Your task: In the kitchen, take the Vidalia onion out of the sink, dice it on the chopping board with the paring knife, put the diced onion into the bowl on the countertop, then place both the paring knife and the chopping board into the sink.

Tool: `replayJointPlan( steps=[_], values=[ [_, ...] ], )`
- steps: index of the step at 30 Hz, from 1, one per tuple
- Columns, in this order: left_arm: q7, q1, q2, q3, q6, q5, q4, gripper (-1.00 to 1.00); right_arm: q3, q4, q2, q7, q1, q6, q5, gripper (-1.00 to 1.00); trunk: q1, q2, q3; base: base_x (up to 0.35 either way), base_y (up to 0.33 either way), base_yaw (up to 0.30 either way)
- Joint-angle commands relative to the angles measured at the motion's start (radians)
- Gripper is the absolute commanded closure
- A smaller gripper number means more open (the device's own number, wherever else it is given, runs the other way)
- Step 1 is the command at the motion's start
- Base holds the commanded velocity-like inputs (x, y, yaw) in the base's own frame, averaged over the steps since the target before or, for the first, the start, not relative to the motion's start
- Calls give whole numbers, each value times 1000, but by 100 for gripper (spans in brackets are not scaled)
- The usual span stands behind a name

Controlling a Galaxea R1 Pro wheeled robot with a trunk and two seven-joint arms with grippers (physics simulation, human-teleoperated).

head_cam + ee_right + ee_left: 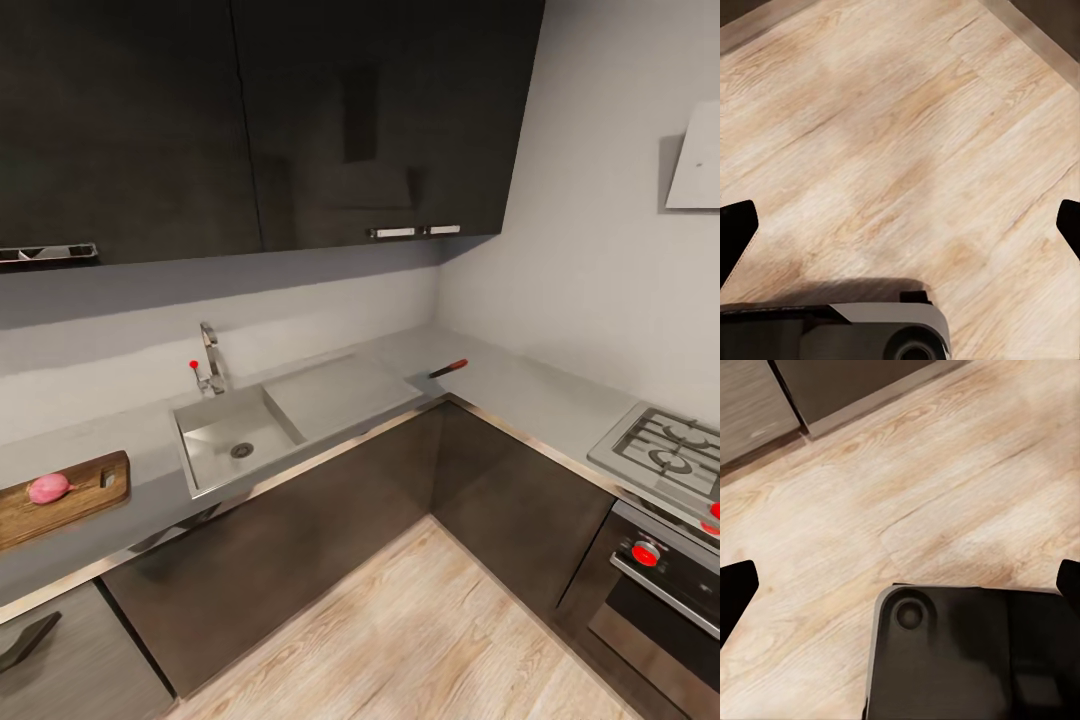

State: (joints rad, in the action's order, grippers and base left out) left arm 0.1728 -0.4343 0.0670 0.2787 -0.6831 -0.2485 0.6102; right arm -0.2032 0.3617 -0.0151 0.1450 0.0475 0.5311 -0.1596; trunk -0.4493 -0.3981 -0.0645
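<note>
The pinkish Vidalia onion lies on the brown chopping board, which rests on the grey countertop at the far left. To its right the steel sink is set into the worktop, its basin bare, with the chrome tap behind. The paring knife lies on the countertop near the inner corner, right of the drainboard. The bowl is out of view. My left gripper and right gripper both hang open over the wood floor, holding nothing.
A gas hob and an oven with red knobs stand at the right. Dark wall cabinets hang above the sink. Light wood floor spreads in front of the base cabinets. My own dark base shows under the left gripper.
</note>
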Motion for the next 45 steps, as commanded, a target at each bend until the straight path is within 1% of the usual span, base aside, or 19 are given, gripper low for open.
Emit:
replayJointPlan(
  steps=[1,6,8,9,11,13,14,15,19,22,25,28,36,38,40,41,43,44,45],
  values=[
    [8,0,1,8,-2,-6,0,-100,-8,3,1,5,0,2,-10,-100,-1,-2,-2,0,0,0],
    [8,0,1,8,-1,-6,-8,-100,-8,12,-1,8,0,4,-9,-100,-1,-2,-2,0,0,0],
    [8,0,1,8,-1,-6,-10,-100,-8,54,0,12,0,-1,-7,-100,-1,-2,-2,0,0,0],
    [8,0,1,8,-1,-6,-11,-100,-8,182,1,22,0,-43,-4,-100,-1,-2,-2,0,0,0],
    [8,0,0,8,-1,-6,-12,-100,-8,305,1,41,0,-140,-1,-100,-1,-2,-2,0,0,0],
    [8,0,0,8,-1,-6,-13,-100,-7,494,1,84,-1,-339,1,-100,-1,-2,-2,0,0,0],
    [8,0,0,8,-1,-6,-13,-100,-7,547,1,98,-1,-393,2,-100,-1,-2,-2,0,0,0],
    [8,0,0,8,-1,-6,-13,-100,-7,654,1,124,-2,-497,5,-100,-1,-2,-2,0,0,0],
    [8,0,0,8,0,-6,-13,-100,-7,929,-5,188,-36,-738,34,-100,-1,-2,-2,0,0,0],
    [8,0,0,8,0,-6,-13,-100,-7,1032,-10,227,-132,-885,66,-100,-1,-2,-2,0,0,0],
    [8,0,0,8,0,-6,-13,-100,-7,1062,-16,250,-230,-994,78,-100,-1,-2,-2,0,0,0],
    [8,0,0,8,0,-6,-16,-100,-7,1077,-33,272,-373,-1124,84,-100,-1,-2,-2,0,0,0],
    [8,0,-2,8,0,-6,-26,-100,-7,1075,-87,370,-672,-1304,85,-100,-1,-2,-2,0,0,0],
    [8,0,-2,8,0,-6,-28,-100,-7,1057,-98,385,-745,-1347,85,-100,-1,-2,-2,0,0,0],
    [8,0,-3,8,1,-6,-27,-100,-7,995,-112,395,-853,-1383,85,-100,-1,-2,-2,0,0,0],
    [8,0,-3,8,1,-6,-27,-100,-7,972,-114,396,-882,-1388,85,-100,-1,-2,-2,0,0,0],
    [7,0,-9,8,2,-6,-27,-100,-7,887,-117,399,-974,-1398,86,-100,-1,-2,-2,0,0,0],
    [7,0,-14,8,2,-6,-27,-100,-7,818,-119,401,-1041,-1402,86,-100,-1,-2,-2,0,0,0],
    [7,0,-16,8,2,-6,-28,-100,-7,780,-119,401,-1076,-1403,86,-100,-1,-2,-2,0,0,0]
  ],
)
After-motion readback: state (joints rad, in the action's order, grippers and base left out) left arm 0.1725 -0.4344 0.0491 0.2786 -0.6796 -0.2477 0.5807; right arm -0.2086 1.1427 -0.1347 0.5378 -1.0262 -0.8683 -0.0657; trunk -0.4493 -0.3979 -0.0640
